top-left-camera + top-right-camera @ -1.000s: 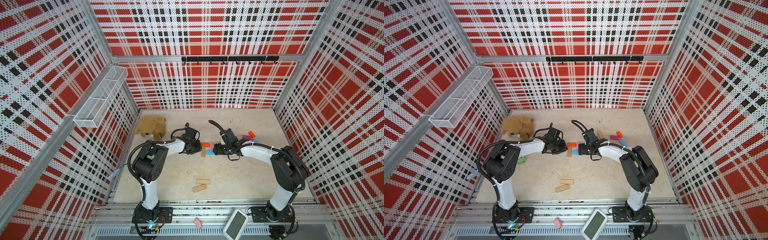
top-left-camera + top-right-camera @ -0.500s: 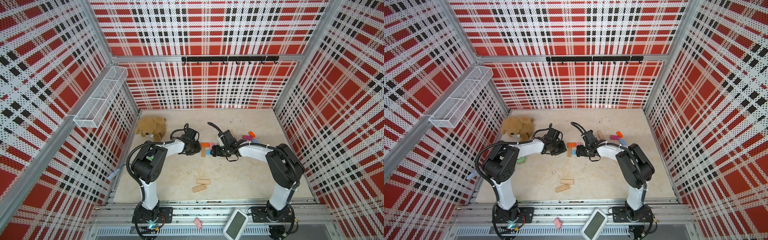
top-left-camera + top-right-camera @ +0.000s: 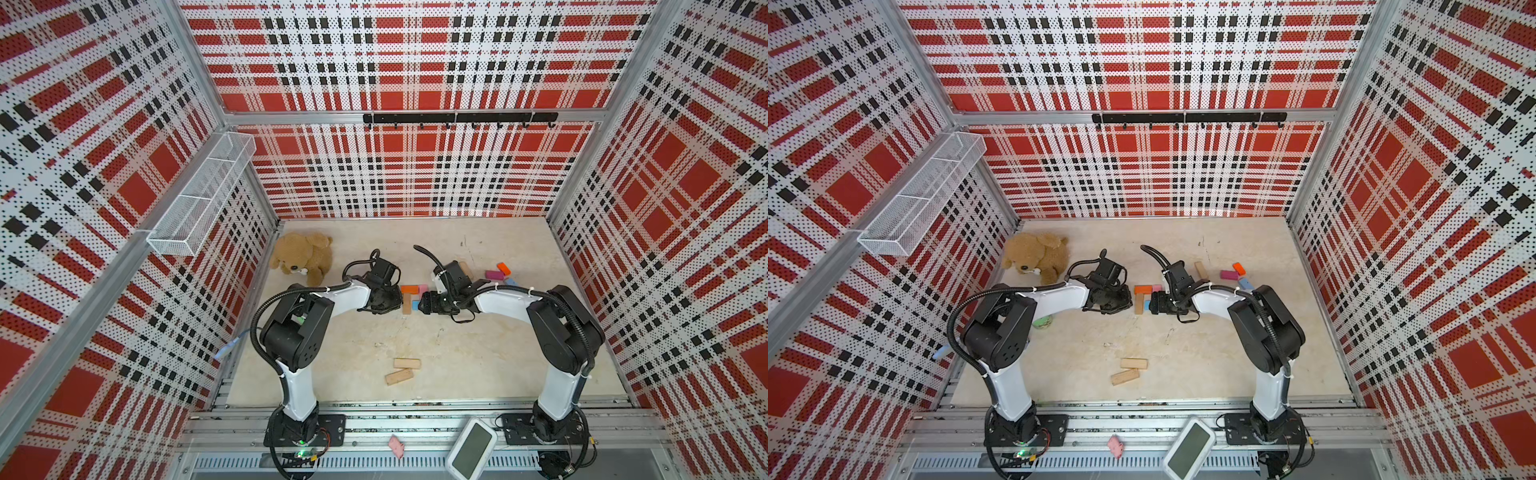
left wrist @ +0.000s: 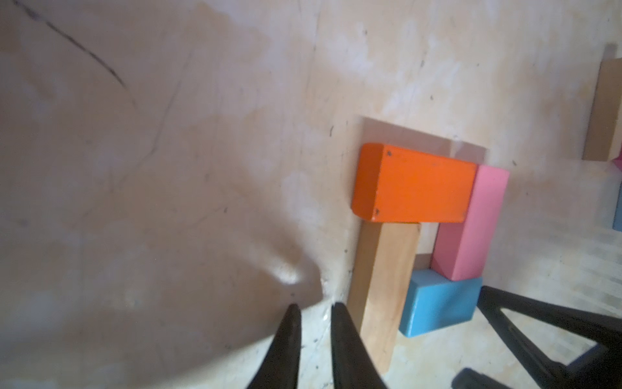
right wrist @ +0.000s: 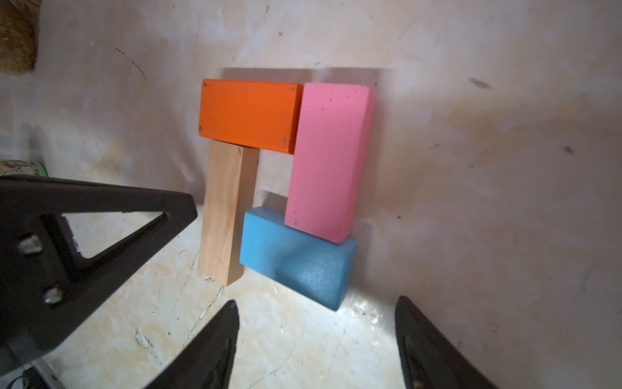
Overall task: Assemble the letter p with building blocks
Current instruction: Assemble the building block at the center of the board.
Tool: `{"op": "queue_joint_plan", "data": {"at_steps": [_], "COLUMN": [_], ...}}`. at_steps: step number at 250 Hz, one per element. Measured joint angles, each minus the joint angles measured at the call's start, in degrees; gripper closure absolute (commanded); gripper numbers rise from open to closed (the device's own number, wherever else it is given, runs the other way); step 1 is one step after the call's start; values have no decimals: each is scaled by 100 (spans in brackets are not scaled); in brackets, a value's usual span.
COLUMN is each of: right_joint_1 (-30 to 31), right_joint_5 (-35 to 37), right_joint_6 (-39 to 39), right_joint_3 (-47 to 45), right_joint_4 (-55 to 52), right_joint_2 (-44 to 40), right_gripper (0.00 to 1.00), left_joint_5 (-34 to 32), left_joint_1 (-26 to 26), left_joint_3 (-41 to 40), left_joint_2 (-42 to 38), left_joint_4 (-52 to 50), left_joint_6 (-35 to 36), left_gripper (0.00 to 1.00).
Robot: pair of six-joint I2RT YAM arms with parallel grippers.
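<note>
Plaid-walled work cell
Red, white and black perforated walls (image 3: 415, 62) on three sides; pale scuffed desk (image 3: 478, 353); white wire basket (image 3: 199, 199) on left wall; black hook rail (image 3: 457, 117) behind.

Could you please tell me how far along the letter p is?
Done: the orange block, pink block, blue block and tan block sit touching in a p shape. In hand: nothing; the left end effector and right end effector sit beside it, empty. Left: perhaps squaring the skewed blue block.
</note>
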Motion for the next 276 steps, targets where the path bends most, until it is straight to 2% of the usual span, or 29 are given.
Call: {"op": "queue_joint_plan", "data": {"at_steps": [276], "right_joint_1": [-7], "right_joint_5": [-446], "right_joint_6": [-24], "right_joint_3": [120], "right_joint_4": [216], "right_joint_2": [181], "right_gripper": [27], "left_joint_5": [-4], "left_joint_1": [-2], "left_joint_3": [-7], "left_joint_2": [-4], "left_joint_4": [-4], "left_joint_6": [2], "left_gripper": [78]}}
